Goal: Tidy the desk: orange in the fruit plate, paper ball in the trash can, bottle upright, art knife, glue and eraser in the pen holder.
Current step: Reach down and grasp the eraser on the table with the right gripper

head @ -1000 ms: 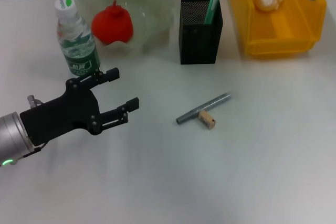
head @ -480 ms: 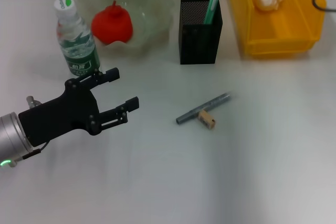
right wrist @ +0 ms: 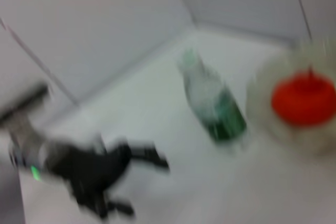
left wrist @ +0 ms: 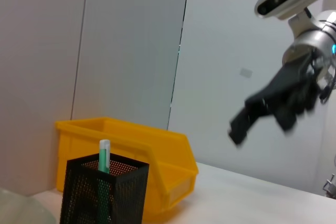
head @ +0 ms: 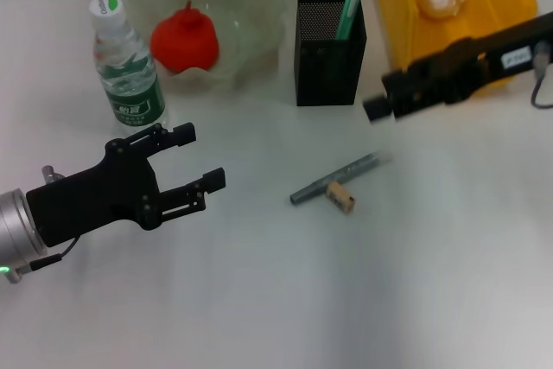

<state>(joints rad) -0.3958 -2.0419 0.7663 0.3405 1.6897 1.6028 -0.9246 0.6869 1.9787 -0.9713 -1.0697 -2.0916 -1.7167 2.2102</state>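
Very little here can actually be read. The bottle (head: pixel 128 62) wears a dark green label (head: pixel 134 92) with a band of white characters across it, and its white cap (head: pixel 107 6) carries a green mark, but both are too small to make out. On the right arm (head: pixel 484 54) there is a small white sticker (head: pixel 517 57) with dark print, likewise unreadable, and nothing else on the desk shows any lettering.

the right gripper (head: pixel 377 108) has swung in beside the pen holder (head: pixel 330 51).
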